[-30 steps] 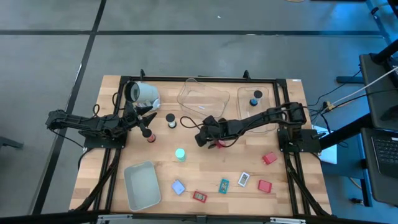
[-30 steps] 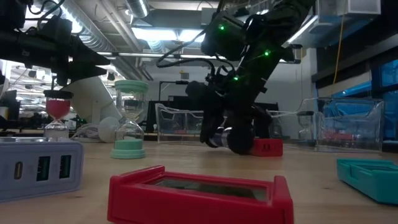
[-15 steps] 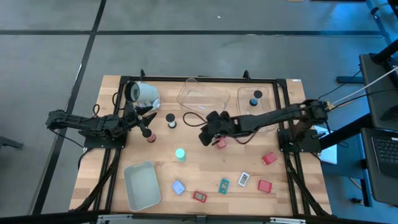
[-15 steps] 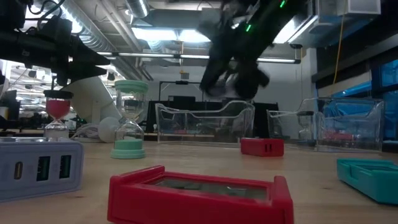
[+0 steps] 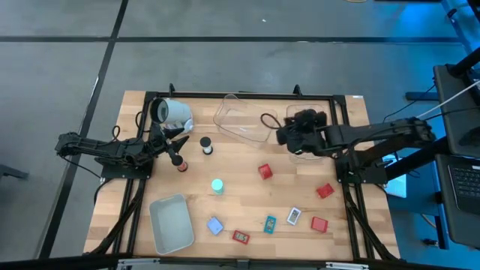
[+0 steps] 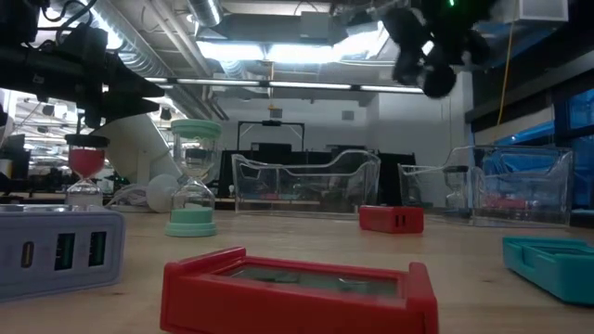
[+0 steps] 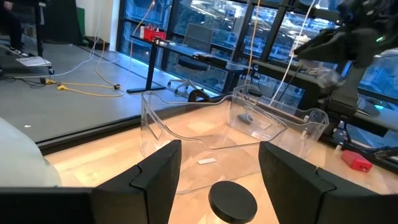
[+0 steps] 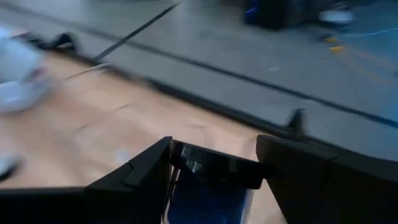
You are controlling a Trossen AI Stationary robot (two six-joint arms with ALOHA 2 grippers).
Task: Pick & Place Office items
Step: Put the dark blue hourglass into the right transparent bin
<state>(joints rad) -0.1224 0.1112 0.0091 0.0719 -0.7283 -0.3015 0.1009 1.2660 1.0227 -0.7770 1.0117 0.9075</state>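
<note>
My right gripper [image 5: 285, 136] hangs high over the right-hand clear bin [image 5: 319, 114], shut on a small piece with a dark end and a blue body [image 8: 208, 196]; in the low view it [image 6: 434, 67] is far above the table. A red block [image 5: 264, 171] lies flat on the wood at mid-table. Other office items lie flat along the near side: red pieces [image 5: 324, 191], a white card [image 5: 294, 217], a teal card [image 5: 269, 222] and a pale blue block [image 5: 215, 225]. My left gripper [image 5: 178, 145] waits open at the left, short of a black-topped cylinder [image 7: 232, 200]. My right gripper pinches the small piece between its two fingers, which stand on either side of its dark end [image 8: 214, 165]. The fingers slant down toward the table's far left. The piece is lifted clear, over the bin; blur hides how it sits in the hold.
A tilted clear bin [image 5: 244, 120] stands at the far middle and a large white cylinder [image 5: 174, 112] at the far left. A grey-white bin [image 5: 171, 223] sits near left. A teal cylinder [image 5: 217, 186] and a red one [image 5: 180, 163] stand upright between them.
My right gripper has risen from the table beside the red block and swung toward the table's far right, ending above the right clear bin and tipping less steeply down. The red block has stayed where it was.
</note>
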